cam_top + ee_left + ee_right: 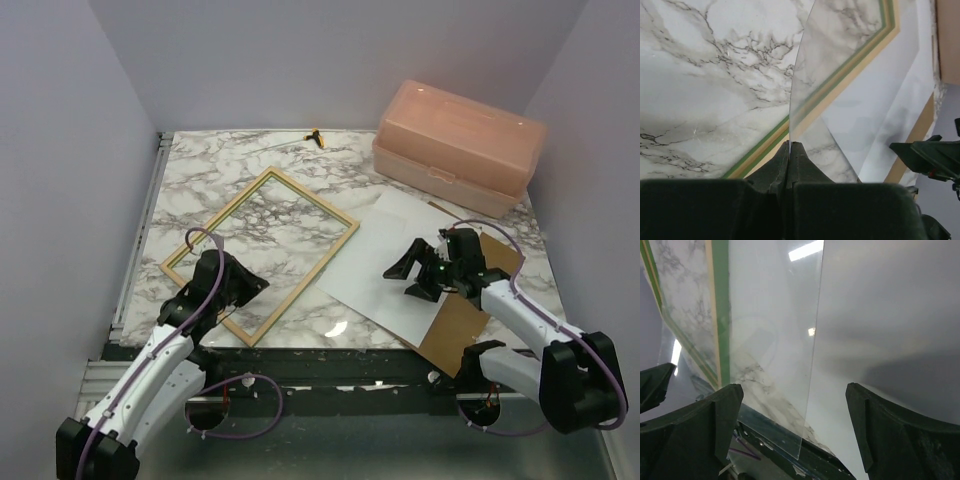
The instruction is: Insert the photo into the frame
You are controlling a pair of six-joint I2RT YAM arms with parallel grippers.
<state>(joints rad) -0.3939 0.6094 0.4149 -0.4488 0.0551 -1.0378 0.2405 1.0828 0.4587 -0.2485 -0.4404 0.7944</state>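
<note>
Left gripper (790, 146), pinched shut on a clear pane (810, 100) over the frame's (217, 218) opening, may lose that thin, slick edge; right gripper (408, 282) gapes empty above the photo (365, 265) at 3 o'clock.

Frame (313, 198) lies diag. on worktop (200, 170), left of centre, one corner twd near edge. Photo (385, 240) is flat just right of it. Photo's right & near parts rest on backing panel (455, 325), which sits at near edge twd near-right corner. Lidded box (460, 145) is in far-right corner, behind photo. Small object (316, 135) at mid far edge. Clear pane (775, 340) crosses frame's near-right rail, reaching twd photo. Left jaws sit inside frame opening, clamped on pane's edge. Right jaws are spread above photo's right side.
</note>
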